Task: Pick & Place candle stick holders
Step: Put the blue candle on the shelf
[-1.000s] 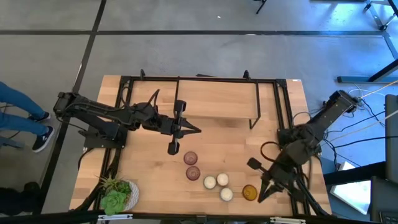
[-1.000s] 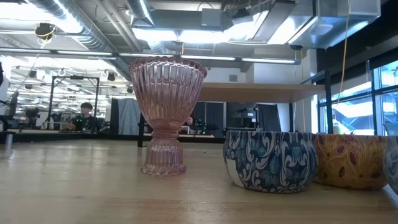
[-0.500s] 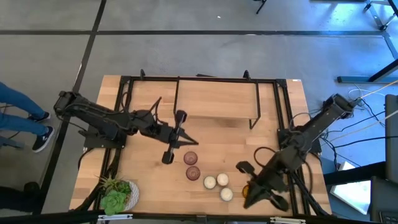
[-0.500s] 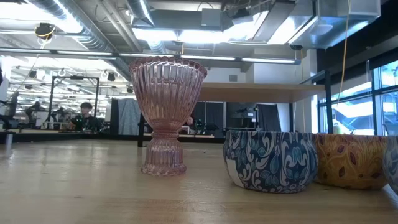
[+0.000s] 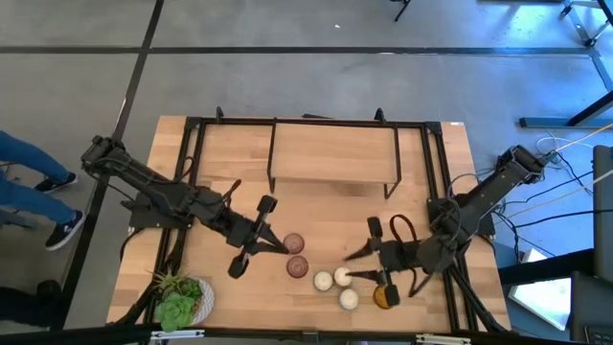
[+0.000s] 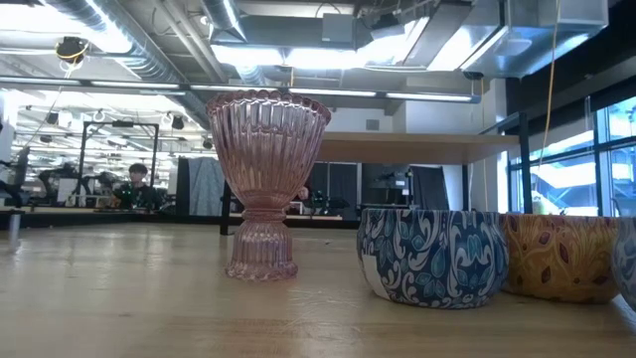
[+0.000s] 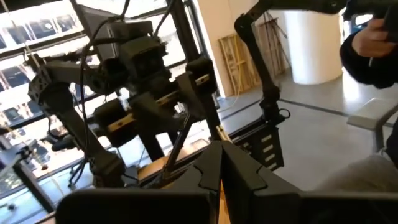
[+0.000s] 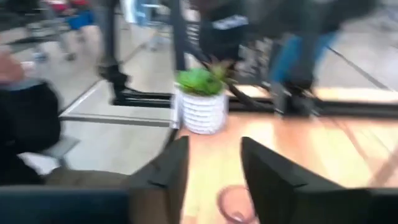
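Observation:
Six small cups stand on the table near its front edge: two pink ones (image 5: 294, 243) (image 5: 298, 265), three cream ones (image 5: 323, 280) (image 5: 342, 277) (image 5: 349, 299) and an amber one (image 5: 385, 296). The low view shows a pink ribbed goblet (image 6: 266, 184), a blue-patterned cup (image 6: 432, 254) and an amber cup (image 6: 561, 257), with no gripper. My left gripper (image 5: 283, 246) (image 7: 221, 152) is shut, its tip high above the table. My right gripper (image 5: 352, 264) (image 8: 214, 146) is open, pointing at the table's left, above the cream cups; a pink cup (image 8: 233, 202) lies ahead. My left gripper has its shut fingertips well higher than the far pink cup, coming level from the table's left. They do not touch it.
A leafy plant in a white pot (image 5: 182, 299) (image 8: 202, 102) stands at the near left corner. A black metal frame (image 5: 330, 125) spans the table's far half. A person's legs (image 5: 29, 182) show left of the table, and a person's sleeve (image 7: 373, 43) beyond it.
My left gripper has gone toward the near edge and a little left, and slightly down, still well higher than the far pink cup. My right gripper has swung from the near right corner toward the table's left, turning its fingers leftward over the amber and cream cups. No cup has moved.

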Controlling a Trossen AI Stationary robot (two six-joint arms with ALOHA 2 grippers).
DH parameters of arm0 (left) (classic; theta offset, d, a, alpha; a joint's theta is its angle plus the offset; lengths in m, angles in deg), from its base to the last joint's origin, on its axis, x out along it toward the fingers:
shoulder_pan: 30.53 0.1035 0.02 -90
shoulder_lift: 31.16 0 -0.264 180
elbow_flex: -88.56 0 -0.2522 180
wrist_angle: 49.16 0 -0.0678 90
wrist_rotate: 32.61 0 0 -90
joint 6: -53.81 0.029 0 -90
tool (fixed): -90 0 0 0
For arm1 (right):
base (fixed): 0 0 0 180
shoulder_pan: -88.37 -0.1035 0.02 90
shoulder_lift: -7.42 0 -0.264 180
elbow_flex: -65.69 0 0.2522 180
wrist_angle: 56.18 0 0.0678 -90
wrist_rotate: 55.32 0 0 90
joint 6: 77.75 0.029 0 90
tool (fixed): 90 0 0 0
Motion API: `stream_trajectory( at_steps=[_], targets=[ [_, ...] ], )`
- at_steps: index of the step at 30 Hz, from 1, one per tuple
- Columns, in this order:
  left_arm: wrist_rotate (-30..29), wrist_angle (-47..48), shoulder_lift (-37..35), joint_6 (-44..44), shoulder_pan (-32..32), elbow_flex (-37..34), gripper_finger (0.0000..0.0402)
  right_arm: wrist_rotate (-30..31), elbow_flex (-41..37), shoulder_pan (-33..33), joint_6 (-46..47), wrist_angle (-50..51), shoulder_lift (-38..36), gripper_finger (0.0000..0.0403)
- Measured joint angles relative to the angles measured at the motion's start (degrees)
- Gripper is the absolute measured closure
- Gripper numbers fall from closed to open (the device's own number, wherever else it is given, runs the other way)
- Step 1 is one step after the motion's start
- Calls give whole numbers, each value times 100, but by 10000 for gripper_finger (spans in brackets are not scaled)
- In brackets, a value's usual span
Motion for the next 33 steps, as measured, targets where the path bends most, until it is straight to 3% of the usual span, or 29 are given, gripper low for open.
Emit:
stream_trajectory(
  at_steps=[5, 10, 20, 26, 33],
  targets=[
    [-282, 179, 0, 135, -189, 0, 398, 282, -2, 42, 991, 599, 0, 166],
    [-385, 330, -17, 226, -310, 0, 398, 329, -2, 131, 1967, 1214, 0, 131],
    [-448, 353, -17, 229, -355, 0, 398, -386, -4, 378, 3073, 2304, 186, 126],
    [-636, 355, -17, 190, -353, 0, 398, -1251, -7, 702, 3562, 3212, 665, 126],
    [-639, 402, -17, 16, -353, 0, 398, -1783, 642, 951, 2922, 3897, 1539, 126]
  ],
)
